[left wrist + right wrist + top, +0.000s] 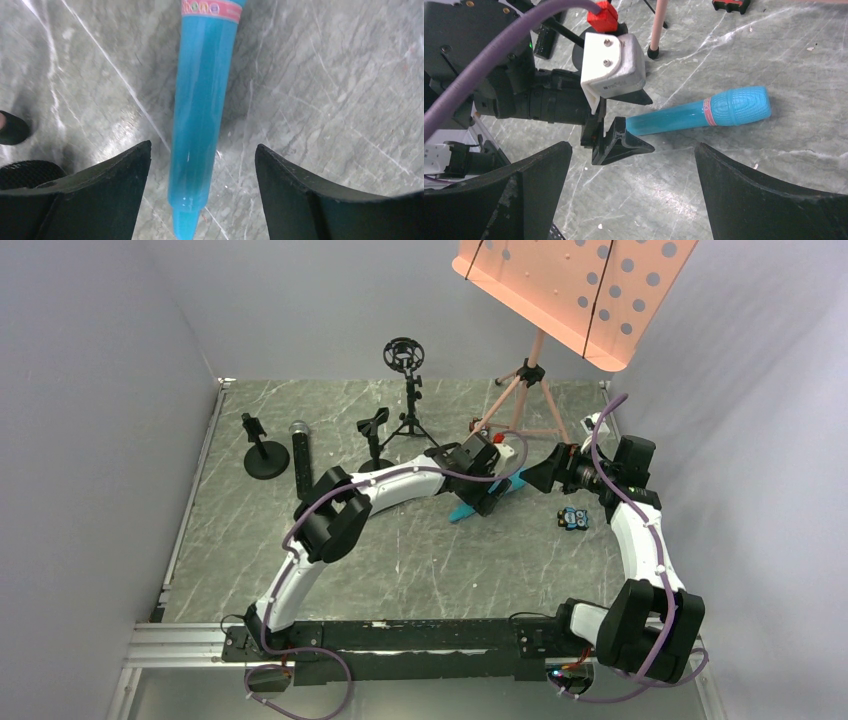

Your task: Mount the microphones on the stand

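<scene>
Cyan-blue microphone (202, 100) lies flat right of midway between the surface's (330, 75) side edges. Left pincer (202, 146) straddles it, wide: lower squarely, then close mid-handle. Right pincer (633, 146) gapes wide too.

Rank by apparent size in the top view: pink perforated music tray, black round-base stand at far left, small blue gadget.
1. pink perforated music tray, likely nearer the camera
2. black round-base stand
3. small blue gadget
</scene>
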`<state>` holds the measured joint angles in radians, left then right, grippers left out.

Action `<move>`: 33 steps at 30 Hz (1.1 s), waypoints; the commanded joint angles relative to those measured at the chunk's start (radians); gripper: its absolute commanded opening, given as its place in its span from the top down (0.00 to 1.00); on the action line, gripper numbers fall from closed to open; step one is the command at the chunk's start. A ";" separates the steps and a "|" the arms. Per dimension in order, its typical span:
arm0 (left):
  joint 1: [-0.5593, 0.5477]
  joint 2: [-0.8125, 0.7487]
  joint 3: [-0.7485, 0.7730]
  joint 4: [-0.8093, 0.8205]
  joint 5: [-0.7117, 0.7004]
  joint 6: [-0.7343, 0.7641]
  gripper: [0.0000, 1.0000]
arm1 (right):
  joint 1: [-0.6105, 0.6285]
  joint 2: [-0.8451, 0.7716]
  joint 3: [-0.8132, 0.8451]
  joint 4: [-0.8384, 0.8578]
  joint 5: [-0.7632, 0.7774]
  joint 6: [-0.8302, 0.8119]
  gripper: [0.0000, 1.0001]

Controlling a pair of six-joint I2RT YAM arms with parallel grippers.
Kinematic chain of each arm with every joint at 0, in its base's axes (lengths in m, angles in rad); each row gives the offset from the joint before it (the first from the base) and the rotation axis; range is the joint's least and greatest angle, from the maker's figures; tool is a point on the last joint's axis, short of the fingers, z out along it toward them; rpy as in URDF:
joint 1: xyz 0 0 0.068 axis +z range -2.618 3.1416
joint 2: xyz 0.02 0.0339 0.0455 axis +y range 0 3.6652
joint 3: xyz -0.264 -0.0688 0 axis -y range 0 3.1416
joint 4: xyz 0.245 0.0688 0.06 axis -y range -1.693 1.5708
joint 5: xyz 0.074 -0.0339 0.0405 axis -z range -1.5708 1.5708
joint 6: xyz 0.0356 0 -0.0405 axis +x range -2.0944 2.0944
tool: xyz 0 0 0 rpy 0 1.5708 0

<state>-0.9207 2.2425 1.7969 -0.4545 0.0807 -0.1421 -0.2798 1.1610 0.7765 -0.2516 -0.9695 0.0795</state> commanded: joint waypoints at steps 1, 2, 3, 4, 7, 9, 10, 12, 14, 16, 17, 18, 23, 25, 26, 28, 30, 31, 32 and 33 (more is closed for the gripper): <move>-0.005 0.029 0.094 -0.043 -0.035 0.024 0.20 | -0.004 -0.010 0.004 0.036 -0.006 0.012 0.00; -0.004 0.037 0.105 -0.050 -0.038 0.024 0.20 | -0.004 -0.011 0.004 0.037 -0.006 0.012 0.00; -0.004 0.044 0.114 -0.054 -0.042 0.023 0.20 | -0.004 -0.011 0.004 0.037 -0.006 0.012 0.00; -0.004 0.051 0.124 -0.060 -0.042 0.022 0.20 | -0.005 -0.011 0.004 0.037 -0.006 0.012 0.00; -0.006 0.076 0.160 -0.076 -0.041 0.021 0.20 | -0.004 -0.012 0.006 0.037 -0.008 0.013 0.00; -0.008 0.093 0.181 -0.087 -0.043 0.020 0.20 | -0.004 -0.013 0.004 0.036 -0.007 0.012 0.00; -0.008 0.101 0.190 -0.092 -0.042 0.019 0.21 | -0.005 -0.014 0.004 0.036 -0.006 0.013 0.00; -0.011 0.112 0.200 -0.098 -0.049 0.021 0.21 | -0.004 -0.014 0.004 0.036 -0.007 0.012 0.00; -0.013 0.121 0.209 -0.107 -0.059 0.024 0.21 | -0.004 -0.012 0.006 0.036 -0.007 0.013 0.00; -0.015 0.122 0.209 -0.112 -0.065 0.025 0.21 | -0.006 -0.012 0.006 0.034 -0.006 0.011 0.00; -0.015 0.118 0.203 -0.111 -0.063 0.027 0.21 | -0.006 -0.012 0.006 0.035 -0.006 0.011 0.00; -0.016 0.110 0.193 -0.106 -0.059 0.030 0.21 | -0.006 -0.012 0.005 0.036 -0.006 0.012 0.00; -0.017 0.070 0.156 -0.079 -0.044 0.045 0.21 | -0.006 -0.012 0.007 0.034 -0.008 0.011 0.00; -0.017 0.063 0.154 -0.080 -0.045 0.049 0.22 | -0.006 -0.012 0.007 0.034 -0.009 0.012 0.00; -0.017 0.060 0.154 -0.080 -0.047 0.051 0.22 | -0.006 -0.013 0.008 0.035 -0.009 0.012 0.00; -0.018 0.060 0.158 -0.085 -0.059 0.052 0.22 | -0.007 -0.014 0.009 0.035 -0.011 0.013 0.00; -0.021 0.065 0.167 -0.096 -0.073 0.052 0.22 | -0.006 -0.016 0.009 0.035 -0.011 0.013 0.00; -0.022 0.068 0.171 -0.100 -0.077 0.052 0.22 | -0.006 -0.016 0.010 0.034 -0.012 0.013 0.00; -0.024 0.070 0.174 -0.103 -0.078 0.052 0.22 | -0.006 -0.016 0.009 0.033 -0.012 0.013 0.00; -0.027 0.071 0.173 -0.105 -0.078 0.053 0.22 | -0.006 -0.016 0.010 0.033 -0.012 0.014 0.00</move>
<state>-0.9321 2.3631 1.9564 -0.5446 0.0235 -0.1047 -0.2810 1.1610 0.7765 -0.2516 -0.9699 0.0807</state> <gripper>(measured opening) 0.780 0.995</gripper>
